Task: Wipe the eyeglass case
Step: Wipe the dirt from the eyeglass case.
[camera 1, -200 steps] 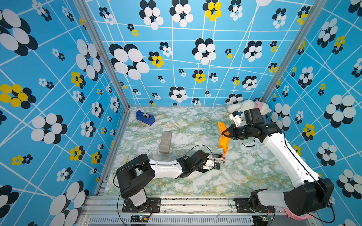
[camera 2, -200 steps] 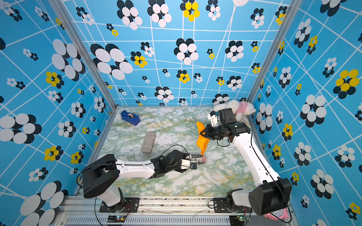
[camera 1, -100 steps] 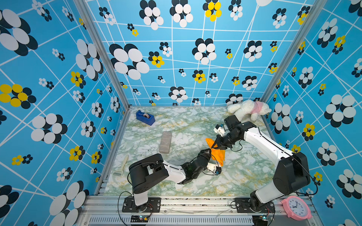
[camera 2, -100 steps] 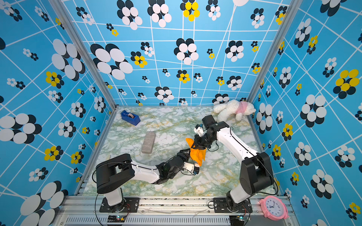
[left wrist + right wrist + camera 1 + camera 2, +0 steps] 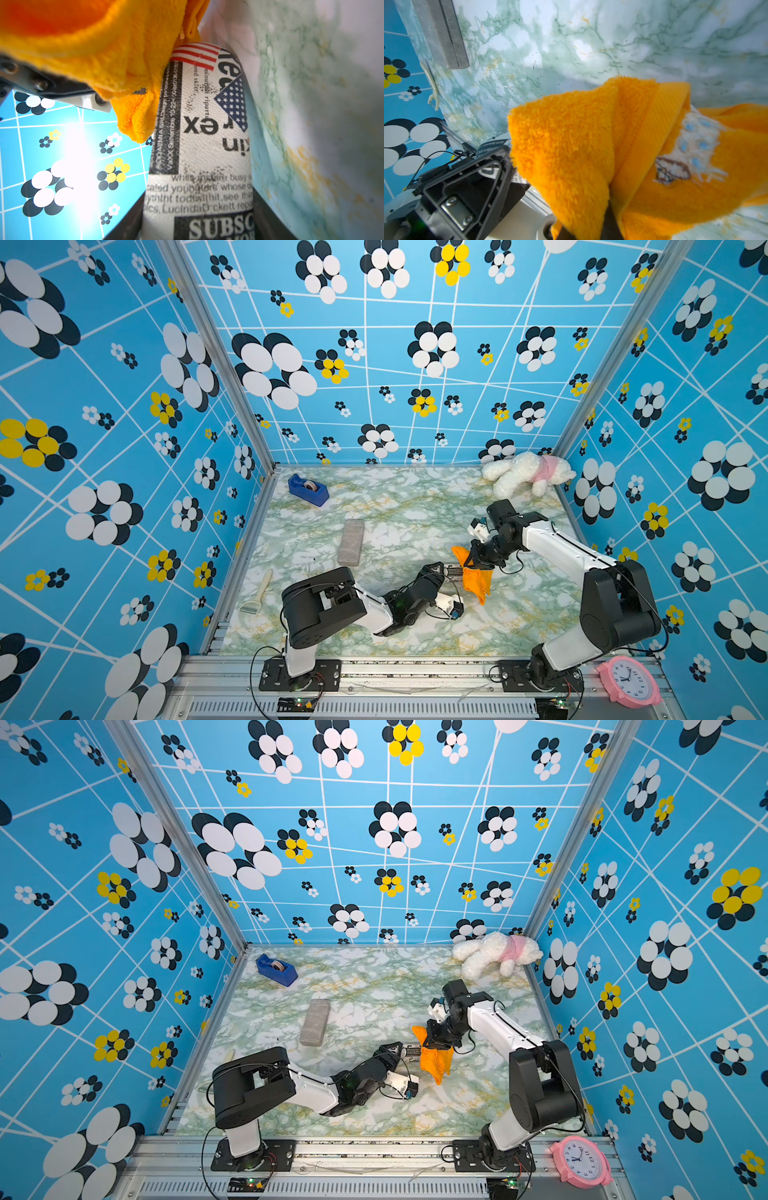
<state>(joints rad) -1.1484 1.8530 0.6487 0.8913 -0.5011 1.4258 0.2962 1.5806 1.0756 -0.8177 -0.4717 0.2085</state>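
Lower middle in a top view, left end effector [image 5: 441, 572] grips the stiff-looking, probably light eyeglass case [image 5: 455, 572] by one end while right end effector [image 5: 473, 563] pinches a floppy orange towel [image 5: 476, 587].

Newsprint eyeglass case [image 5: 199, 145] against orange cloth [image 5: 108, 54]

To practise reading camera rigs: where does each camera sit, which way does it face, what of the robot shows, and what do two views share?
Top views: high at the front, looking down on the table; left arm, right arm, left gripper, right gripper show.
Left wrist: on left arm, facing along the held eyeglass case; own fingers show.
Right wrist: on right arm, facing the held orange cloth; left gripper shows.
Shared: both wrist views show orange cloth.
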